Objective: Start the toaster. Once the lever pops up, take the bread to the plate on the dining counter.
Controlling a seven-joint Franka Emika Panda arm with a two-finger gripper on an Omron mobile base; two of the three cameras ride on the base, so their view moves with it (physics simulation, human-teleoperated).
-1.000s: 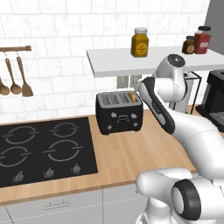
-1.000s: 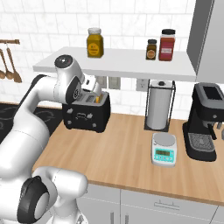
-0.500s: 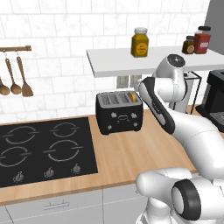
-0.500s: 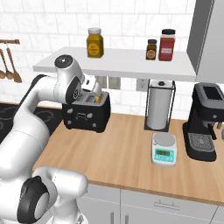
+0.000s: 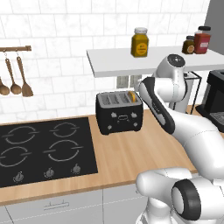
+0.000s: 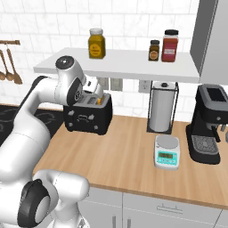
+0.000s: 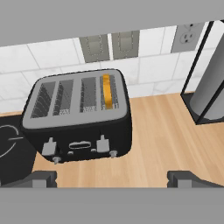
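Above the toaster point(image 7: 78, 117), gripper point(image 7: 113, 178) spread fully wide, fingers point(image 7: 41, 178) apart at either side of the hand view, gripping nothing and touching nothing. Down in the toaster's rightmost slot, bread point(image 7: 106, 90), orange crust showing. Toaster standing on the wood counter point(image 5: 131, 153) just beside the black hob point(image 5: 41, 153).

No legible text, brand, number or sign is showing anywhere: the jar labels point(image 6: 96, 47) are appearing as plain colour patches, and the scale's display point(image 6: 167, 156) is rendering too small and blurred to read.
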